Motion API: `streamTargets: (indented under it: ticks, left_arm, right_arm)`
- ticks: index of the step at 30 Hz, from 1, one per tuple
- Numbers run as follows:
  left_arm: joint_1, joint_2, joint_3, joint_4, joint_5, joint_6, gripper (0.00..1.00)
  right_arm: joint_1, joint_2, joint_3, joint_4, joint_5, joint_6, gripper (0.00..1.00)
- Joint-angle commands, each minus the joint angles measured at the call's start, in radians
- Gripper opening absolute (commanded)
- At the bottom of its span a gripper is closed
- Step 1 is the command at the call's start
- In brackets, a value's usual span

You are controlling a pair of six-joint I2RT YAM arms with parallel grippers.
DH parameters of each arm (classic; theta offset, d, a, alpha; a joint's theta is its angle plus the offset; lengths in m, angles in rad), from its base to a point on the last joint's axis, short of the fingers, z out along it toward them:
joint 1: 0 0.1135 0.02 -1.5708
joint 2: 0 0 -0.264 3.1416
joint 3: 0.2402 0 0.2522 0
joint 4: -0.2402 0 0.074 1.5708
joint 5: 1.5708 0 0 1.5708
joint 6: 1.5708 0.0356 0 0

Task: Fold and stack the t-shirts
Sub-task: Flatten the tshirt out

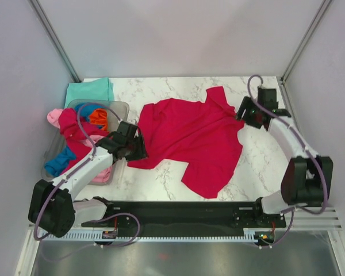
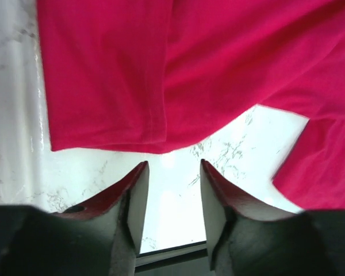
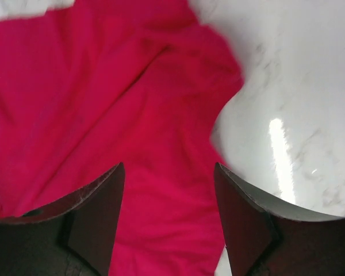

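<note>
Flattening comes first: the large crimson-red cloth t-shirt point(image 1: 190, 135) lies rumpled on the marble tabletop point(image 1: 259, 167). Left pincer point(image 2: 172, 198), parted and empty, sits just off its hem; right pincer point(image 3: 169, 218), wide, hangs over its opposite edge. Pinch both, pull taut.

From above, the left gripper point(image 1: 139, 148) covers part of the red shirt's point(image 1: 190, 135) left hem, and both wrist views crop it.

White marble table point(image 1: 259, 167), crimson t-shirt point(image 1: 190, 135) spread, clear bin point(image 1: 118, 105), mint t-shirt point(image 1: 89, 90)
</note>
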Motion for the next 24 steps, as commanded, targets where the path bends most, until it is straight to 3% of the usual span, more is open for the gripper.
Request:
streamTargets:
  ticks: [1, 6, 11, 24]
  left_arm:
    - [-0.088, 0.003, -0.029, 0.007, -0.109, -0.042, 0.46]
    - [-0.180, 0.140, -0.011, 0.024, -0.217, -0.034, 0.43]
    - [-0.205, 0.236, 0.005, 0.045, -0.284, -0.024, 0.41]
    - [-0.249, 0.234, 0.046, 0.029, -0.323, 0.015, 0.37]
  right_arm:
    - [0.120, -0.145, -0.173, 0.053, 0.003, 0.060, 0.71]
    - [0.233, -0.311, -0.404, 0.156, 0.020, 0.138, 0.71]
    - [0.383, -0.374, -0.553, 0.262, 0.094, 0.193, 0.71]
    - [0.528, -0.302, -0.779, 0.536, 0.156, 0.238, 0.71]
